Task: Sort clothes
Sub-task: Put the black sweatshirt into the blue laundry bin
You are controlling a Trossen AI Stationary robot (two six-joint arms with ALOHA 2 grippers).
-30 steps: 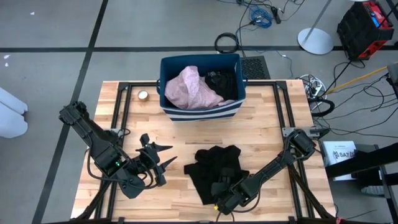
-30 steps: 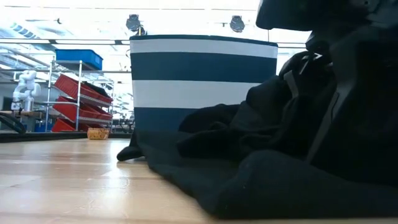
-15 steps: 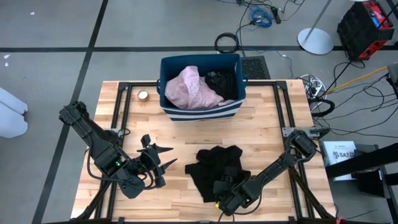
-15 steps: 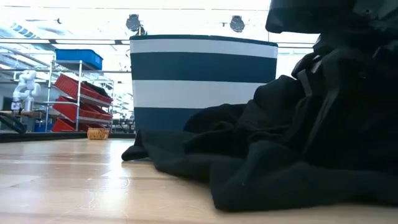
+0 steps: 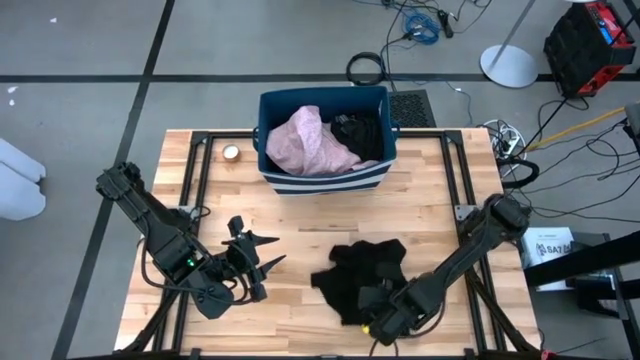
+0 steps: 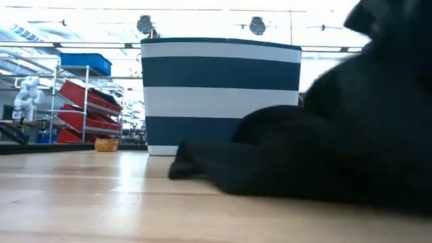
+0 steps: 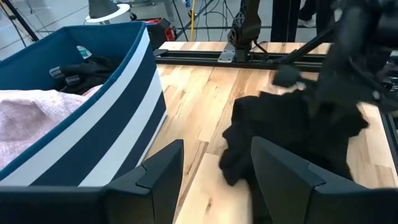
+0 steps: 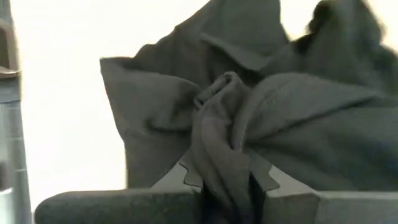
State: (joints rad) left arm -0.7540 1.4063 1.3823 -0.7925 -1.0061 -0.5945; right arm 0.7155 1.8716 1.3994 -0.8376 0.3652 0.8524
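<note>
A black garment (image 5: 365,262) lies bunched on the wooden table's near right part. It also fills the right of the low view (image 6: 304,155) and shows in the left wrist view (image 7: 292,130). My right gripper (image 5: 372,298) is over its near part, shut on it. My left gripper (image 5: 268,250) hangs open above the table's near left, touching nothing, its fingers (image 7: 161,168) pointing toward the garment. The dark blue bin with white stripes (image 5: 262,130) stands at the far middle. A pale pink garment (image 5: 315,140) and a black piece (image 5: 360,130) lie in it. My right gripper pinches a gathered fold of the black garment (image 8: 224,155) between its two fingers (image 8: 186,177), several layers bunched together. The fingers come steeply from above. The pinched part is raised, while the rest of the garment drapes down onto the table.
A small round object (image 5: 231,153) sits on the table left of the bin. Black frame rails (image 5: 200,170) run along the table's left and right sides. Bare wood lies between the bin (image 6: 223,88) and the garment.
My right gripper has risen with the garment's near part. The cloth has gathered into a tighter heap, and its left edge has slid toward the table's right.
</note>
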